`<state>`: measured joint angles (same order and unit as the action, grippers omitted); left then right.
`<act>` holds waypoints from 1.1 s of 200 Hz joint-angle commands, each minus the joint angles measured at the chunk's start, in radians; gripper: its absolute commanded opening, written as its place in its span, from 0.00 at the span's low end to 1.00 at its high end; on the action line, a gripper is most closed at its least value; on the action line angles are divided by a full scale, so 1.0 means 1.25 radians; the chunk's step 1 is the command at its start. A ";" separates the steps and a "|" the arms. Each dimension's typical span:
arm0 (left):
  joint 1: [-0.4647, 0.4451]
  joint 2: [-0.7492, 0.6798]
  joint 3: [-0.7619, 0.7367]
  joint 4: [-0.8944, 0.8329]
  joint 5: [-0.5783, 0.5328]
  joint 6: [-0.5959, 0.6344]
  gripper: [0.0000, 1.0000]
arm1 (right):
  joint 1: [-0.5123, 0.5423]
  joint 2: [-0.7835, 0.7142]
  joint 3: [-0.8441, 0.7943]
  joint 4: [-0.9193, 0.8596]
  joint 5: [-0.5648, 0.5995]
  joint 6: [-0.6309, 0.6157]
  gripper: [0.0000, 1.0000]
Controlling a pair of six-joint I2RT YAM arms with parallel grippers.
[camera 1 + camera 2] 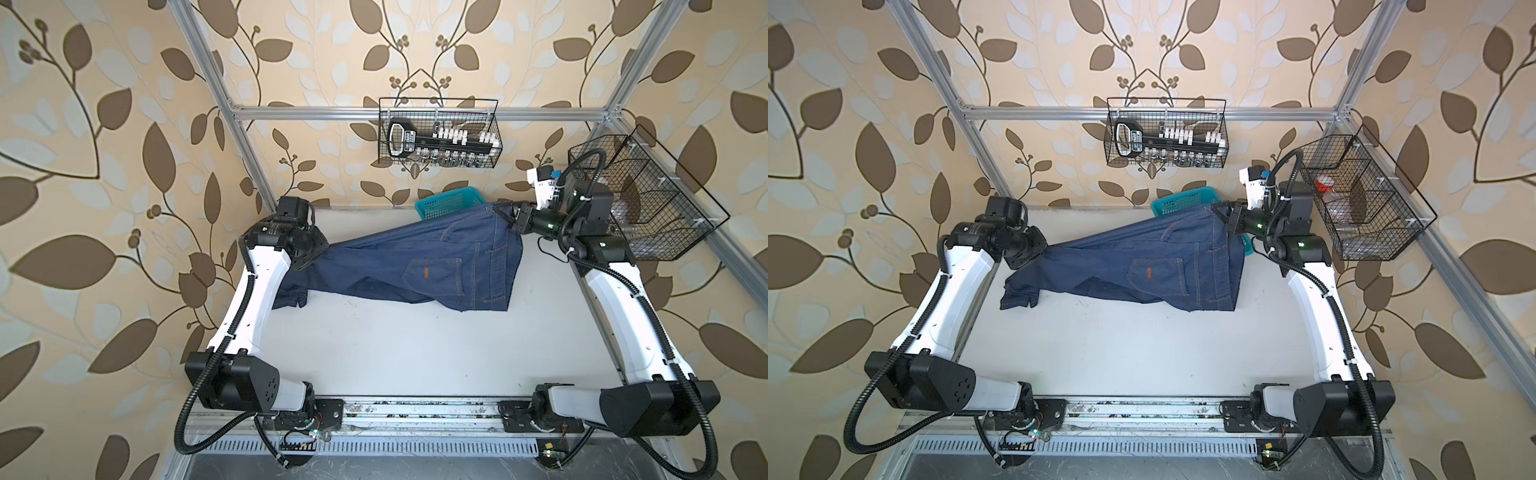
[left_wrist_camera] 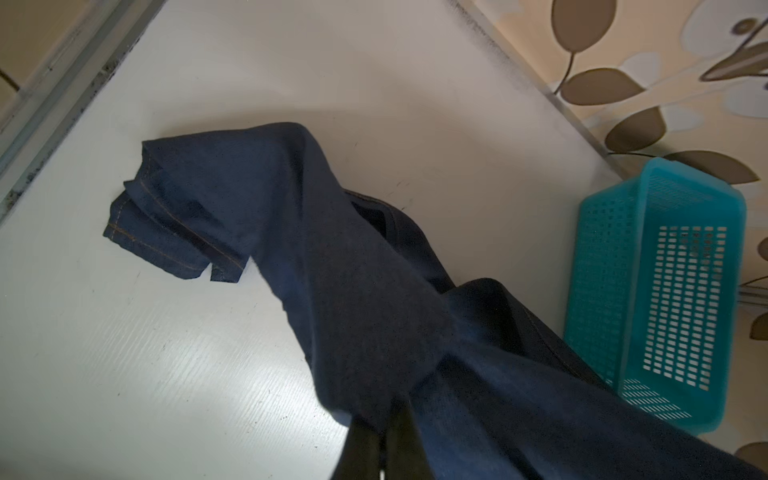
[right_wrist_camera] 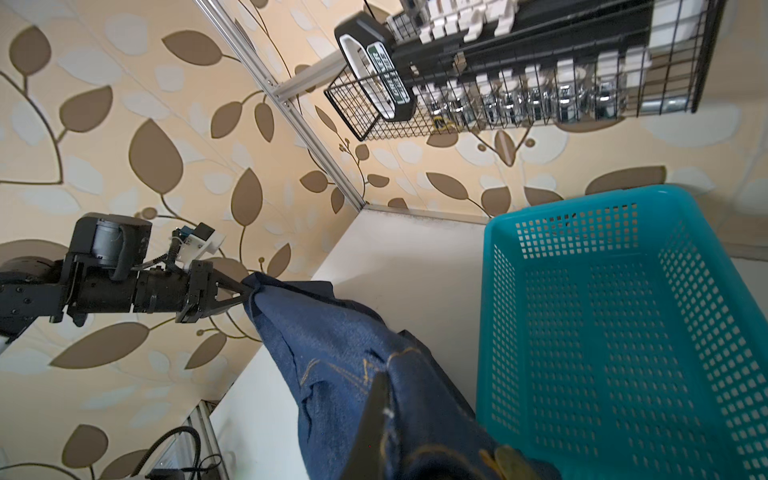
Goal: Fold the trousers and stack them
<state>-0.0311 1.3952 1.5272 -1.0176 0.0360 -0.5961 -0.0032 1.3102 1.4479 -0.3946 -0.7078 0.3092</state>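
The dark blue denim trousers (image 1: pixel 415 257) (image 1: pixel 1142 257) are stretched across the back of the white table and sag onto it. My left gripper (image 1: pixel 320 251) (image 1: pixel 1043 248) is shut on a bunch of leg fabric, as the left wrist view (image 2: pixel 384 419) and the right wrist view (image 3: pixel 245 291) both show. The leg hems (image 2: pixel 166 232) lie crumpled on the table below it. My right gripper (image 1: pixel 505 214) (image 1: pixel 1221 212) is shut on the waist end, with a dark finger (image 3: pixel 376 415) pressed into the stitched denim (image 3: pixel 332 353). The back pocket with its tan patch (image 1: pixel 424 272) faces up.
A turquoise perforated basket (image 1: pixel 446 203) (image 2: pixel 665 291) (image 3: pixel 623 332) stands at the back wall, partly behind the trousers' waist. A wire basket of tools (image 1: pixel 438 133) hangs on the back rail, another wire basket (image 1: pixel 648 199) on the right rail. The bare white tabletop (image 1: pixel 415 353) spreads in front.
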 commanded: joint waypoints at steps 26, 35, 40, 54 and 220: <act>-0.060 -0.119 -0.272 -0.030 0.090 -0.065 0.00 | 0.016 -0.159 -0.180 -0.172 0.000 -0.021 0.03; -0.081 -0.147 -0.346 0.002 0.112 -0.098 0.00 | 0.020 -0.203 -0.244 -0.204 0.002 -0.018 0.03; -0.094 -0.160 -0.381 0.013 0.116 -0.114 0.00 | 0.020 -0.224 -0.273 -0.224 0.005 -0.018 0.03; -0.126 -0.178 -0.447 0.021 0.114 -0.137 0.00 | 0.019 -0.267 -0.329 -0.290 0.020 -0.015 0.04; -0.169 -0.193 -0.582 0.038 0.095 -0.120 0.07 | 0.439 -0.501 -0.607 -0.577 0.413 0.376 0.24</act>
<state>-0.2367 1.1881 0.7612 -0.9157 0.1562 -0.7685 0.4473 0.7189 0.7174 -1.0210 -0.3508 0.6060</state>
